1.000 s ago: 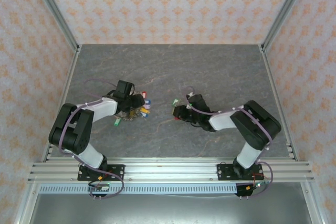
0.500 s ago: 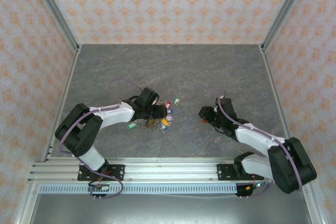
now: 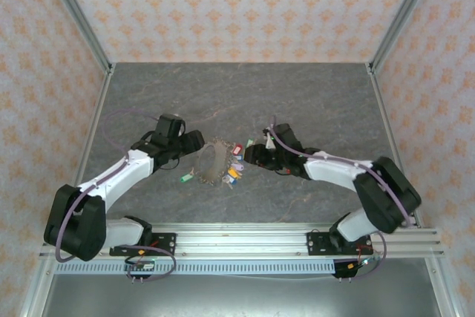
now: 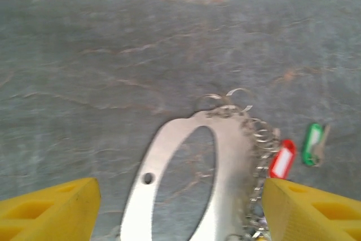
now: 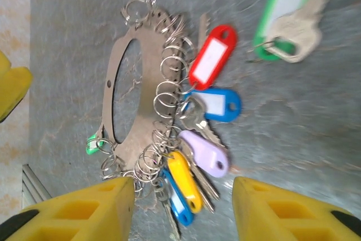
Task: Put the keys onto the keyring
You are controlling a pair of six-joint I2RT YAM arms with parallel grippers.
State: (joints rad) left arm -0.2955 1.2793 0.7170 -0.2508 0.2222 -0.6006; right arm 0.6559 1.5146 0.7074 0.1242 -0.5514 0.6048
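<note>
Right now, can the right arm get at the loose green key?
Probably yes: the green key lies apart from the keyring, on bare table beside the open right claw, nothing over it.

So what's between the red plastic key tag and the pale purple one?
A blue plastic key tag, on the same flat oval metal keyring; the right wrist view shows it.

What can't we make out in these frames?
- Left wrist: keyring, lower end cut off by the bottom edge; picture blurred.
- Right wrist: green-tagged key, tip cut off by the top edge; lower blue tag partly under the yellow tag.
- Top external: keys too small to tell which sit on rings.
</note>
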